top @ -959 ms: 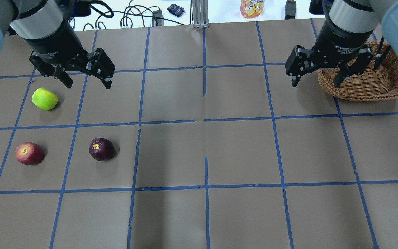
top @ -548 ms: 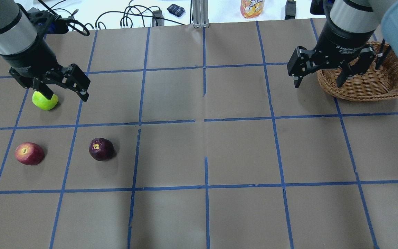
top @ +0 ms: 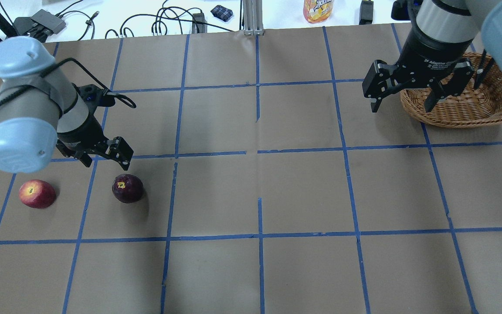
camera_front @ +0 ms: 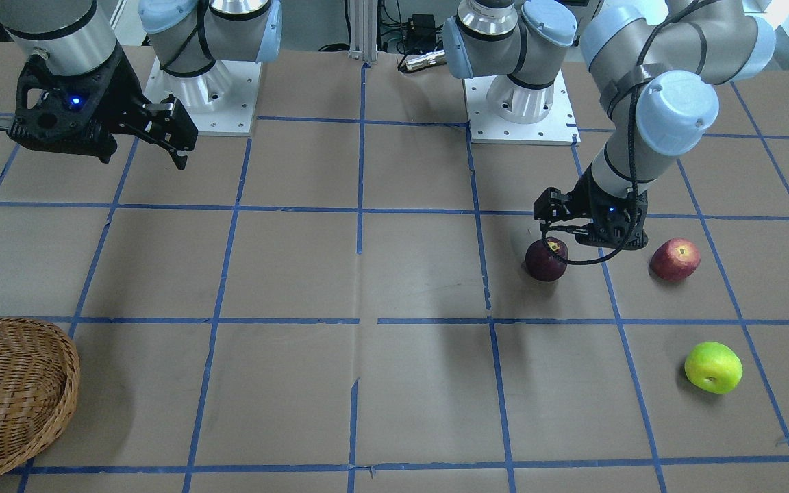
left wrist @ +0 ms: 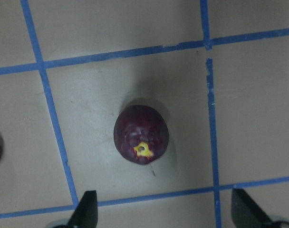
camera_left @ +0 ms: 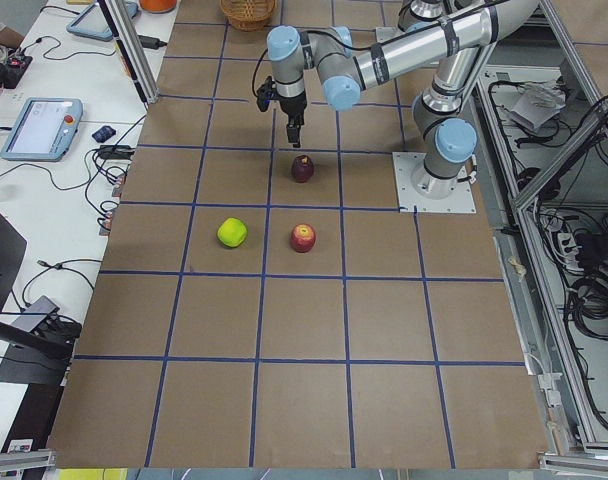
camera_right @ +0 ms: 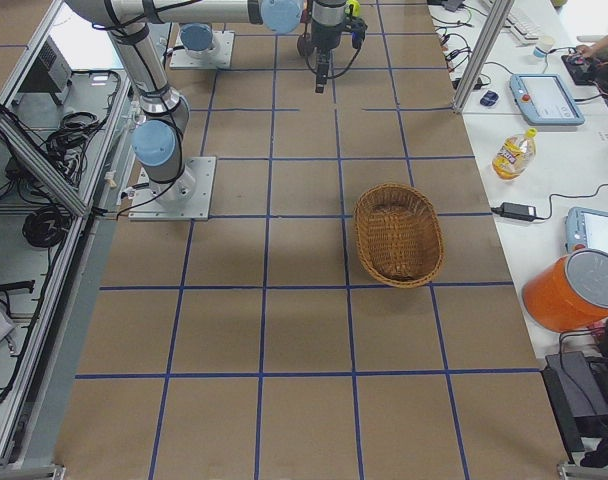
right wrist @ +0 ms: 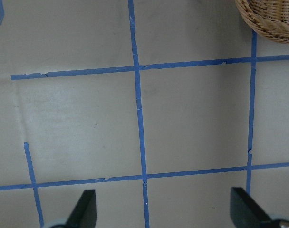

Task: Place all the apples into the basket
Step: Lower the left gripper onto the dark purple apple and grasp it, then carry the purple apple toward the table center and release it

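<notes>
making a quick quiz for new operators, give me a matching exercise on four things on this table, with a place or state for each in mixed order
Column A
1. maroon apple
2. green apple
3. basket
4. right claw

Column B
a. open, hovering well away from the wicker rim
b. holds no apples
c. lies nearest the open left claw
d. hidden behind the left arm in the overhead view

Pairs: 1-c, 2-d, 3-b, 4-a

On the right gripper [top: 401, 108], white lettering reads "2F Adaptive"; what follows is illegible.
</notes>
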Controlling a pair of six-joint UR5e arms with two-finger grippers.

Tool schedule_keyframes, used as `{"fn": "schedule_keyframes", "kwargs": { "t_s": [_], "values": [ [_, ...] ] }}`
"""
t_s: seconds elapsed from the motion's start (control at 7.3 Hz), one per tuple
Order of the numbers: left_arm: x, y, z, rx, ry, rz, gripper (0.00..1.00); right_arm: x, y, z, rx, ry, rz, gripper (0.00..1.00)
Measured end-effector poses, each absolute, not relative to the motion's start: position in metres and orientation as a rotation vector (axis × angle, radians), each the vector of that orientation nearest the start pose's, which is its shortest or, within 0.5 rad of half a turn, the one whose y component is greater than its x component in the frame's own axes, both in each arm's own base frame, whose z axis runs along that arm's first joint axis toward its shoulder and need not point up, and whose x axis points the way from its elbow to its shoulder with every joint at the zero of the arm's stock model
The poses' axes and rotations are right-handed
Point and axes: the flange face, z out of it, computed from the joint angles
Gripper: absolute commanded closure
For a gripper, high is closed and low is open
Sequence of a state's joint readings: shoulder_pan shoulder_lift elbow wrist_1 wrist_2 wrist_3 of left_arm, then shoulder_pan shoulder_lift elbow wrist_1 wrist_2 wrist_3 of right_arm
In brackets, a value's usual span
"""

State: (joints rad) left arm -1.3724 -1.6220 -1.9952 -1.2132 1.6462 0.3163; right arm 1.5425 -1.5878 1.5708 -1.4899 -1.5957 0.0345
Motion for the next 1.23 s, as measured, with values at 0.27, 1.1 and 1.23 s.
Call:
{"fn": "schedule_keyframes", "kwargs": {
  "t_s": [0.27, 1.1, 1.23],
  "values": [
    [-0.028, -0.461, 0.241, 0.170, 3.069, 0.240, 0.00, 0.119, -0.481, 0.488, 0.097, 3.156, 0.104, 0.00],
    [-0.028, -0.461, 0.213, 0.147, 3.078, 0.175, 0.78, 0.118, -0.481, 0.486, 0.098, 3.155, 0.115, 0.00],
    [-0.031, -0.469, 0.225, 0.092, 3.088, 0.129, 0.76, 0.118, -0.481, 0.486, 0.098, 3.158, 0.117, 0.00]
  ]
}}
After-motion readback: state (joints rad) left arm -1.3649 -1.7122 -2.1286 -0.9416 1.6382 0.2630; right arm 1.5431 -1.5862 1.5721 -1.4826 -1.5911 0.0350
